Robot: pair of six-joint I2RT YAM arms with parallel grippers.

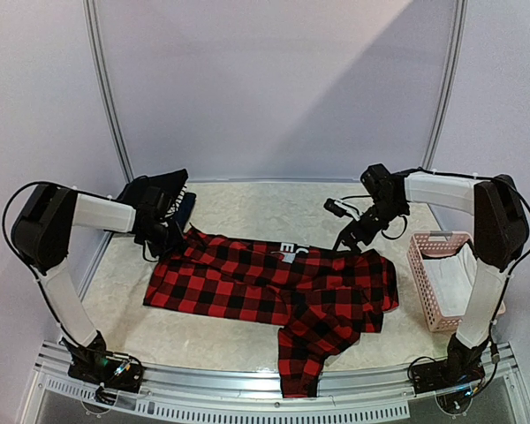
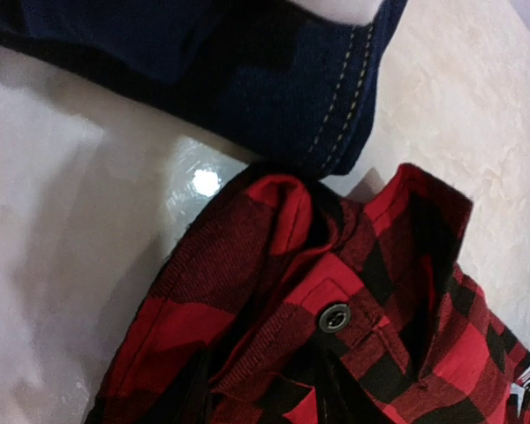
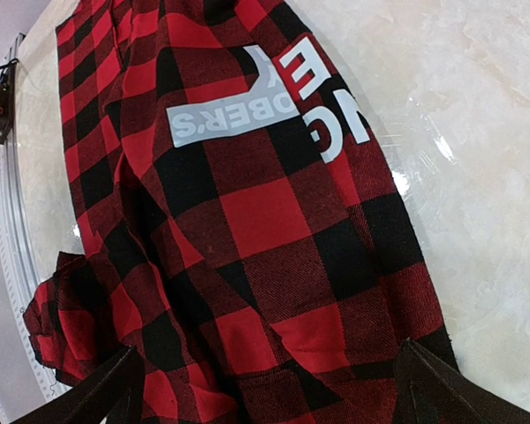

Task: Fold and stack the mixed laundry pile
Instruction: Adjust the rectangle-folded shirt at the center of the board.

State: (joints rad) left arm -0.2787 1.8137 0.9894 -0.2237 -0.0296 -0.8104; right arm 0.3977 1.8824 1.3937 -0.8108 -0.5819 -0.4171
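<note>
The red-and-black plaid shirt (image 1: 265,287) is spread flat on the marble table (image 1: 247,208), one sleeve laid over the near edge. The right gripper (image 1: 355,237) is held wide open above it, fingers (image 3: 433,384) apart. The left gripper (image 1: 165,231) is placed at the collar, beside navy folded clothes (image 1: 172,199); its grip cannot be told

A red-and-black checked shirt (image 1: 247,287) lay spread out on the pale worktop (image 1: 265,212). One sleeve (image 1: 302,367) reached the near edge. The left pincer (image 1: 166,235) was at the shirt's far left corner, just beside some dark clothes (image 1: 186,208). The right pincer (image 1: 352,240) was at its far right edge. A pink basket (image 1: 427,287) stood on the right.
</note>
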